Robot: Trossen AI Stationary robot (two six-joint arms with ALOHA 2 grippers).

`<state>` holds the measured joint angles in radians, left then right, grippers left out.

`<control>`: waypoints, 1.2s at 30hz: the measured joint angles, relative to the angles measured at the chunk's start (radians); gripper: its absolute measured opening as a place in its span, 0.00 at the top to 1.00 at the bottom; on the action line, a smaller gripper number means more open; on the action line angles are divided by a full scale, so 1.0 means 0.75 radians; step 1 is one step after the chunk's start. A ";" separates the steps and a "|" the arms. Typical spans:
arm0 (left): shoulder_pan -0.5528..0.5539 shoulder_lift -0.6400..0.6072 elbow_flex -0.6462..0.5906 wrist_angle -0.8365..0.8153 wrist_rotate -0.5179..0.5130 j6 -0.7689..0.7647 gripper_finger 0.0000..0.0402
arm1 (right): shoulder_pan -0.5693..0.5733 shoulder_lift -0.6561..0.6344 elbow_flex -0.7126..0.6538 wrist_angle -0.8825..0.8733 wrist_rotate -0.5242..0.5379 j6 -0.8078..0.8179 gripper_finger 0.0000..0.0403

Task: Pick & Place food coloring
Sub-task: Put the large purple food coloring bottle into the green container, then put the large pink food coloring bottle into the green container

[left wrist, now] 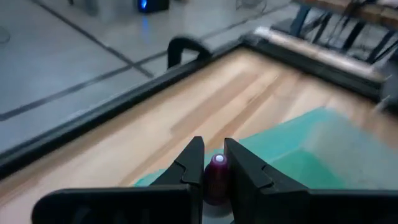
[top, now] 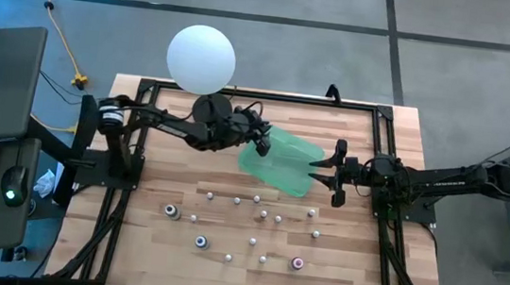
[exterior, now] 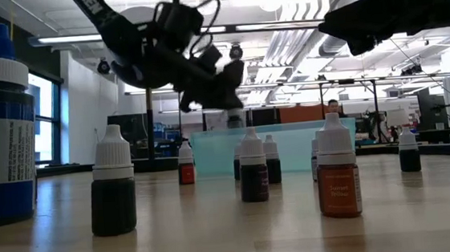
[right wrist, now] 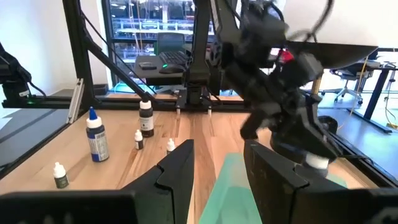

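Note:
My left gripper (top: 259, 145) is shut on a small dark red food coloring bottle (left wrist: 215, 183) with a pink cap. It hangs over the left end of the green tray (top: 282, 160), which lies flat on the table. My right gripper (top: 338, 174) stands open above the tray's right end with nothing between its fingers. Several small white-capped bottles (top: 257, 200) stand upright on the wood nearer the front edge. Among them are three larger bottles (top: 172, 212), (top: 201, 242), (top: 297, 263). My left gripper pinches the bottle's dark body (left wrist: 211, 190) between its two fingers (left wrist: 186, 168), with the pink cap (left wrist: 219, 163) showing in the gap near the fingertips. The fingers reach in from the table's left, slanting a little downward. The bottle is lifted clear, above the tray.
A big white ball (top: 202, 58) on a black stand (top: 211, 111) sits at the far left, close to my left arm. A black frame (top: 383, 146) runs around the tabletop. A tall blue bottle (exterior: 0, 135) looms close in the low view.

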<state>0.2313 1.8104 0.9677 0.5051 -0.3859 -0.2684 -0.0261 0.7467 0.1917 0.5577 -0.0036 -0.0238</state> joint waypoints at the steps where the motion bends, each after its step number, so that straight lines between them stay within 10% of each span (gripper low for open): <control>1: 0.004 0.012 0.000 0.004 0.000 0.001 0.92 | 0.000 0.000 0.000 0.000 0.000 0.000 0.67; 15: 0.036 0.047 0.000 -0.025 -0.073 0.012 0.82 | 0.000 0.000 0.000 -0.054 -0.043 0.014 0.67; 25: 0.032 0.043 0.001 -0.037 -0.083 0.013 0.72 | 0.069 0.004 0.000 -0.068 -0.606 0.171 0.67; 36: 0.021 -0.120 0.001 -0.049 -0.039 0.083 0.71 | 0.485 0.285 0.000 0.200 -0.448 0.197 0.67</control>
<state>0.2467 1.7203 0.9684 0.4684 -0.4148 -0.2062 0.3380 0.9605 0.1917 0.7080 -0.3397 0.1238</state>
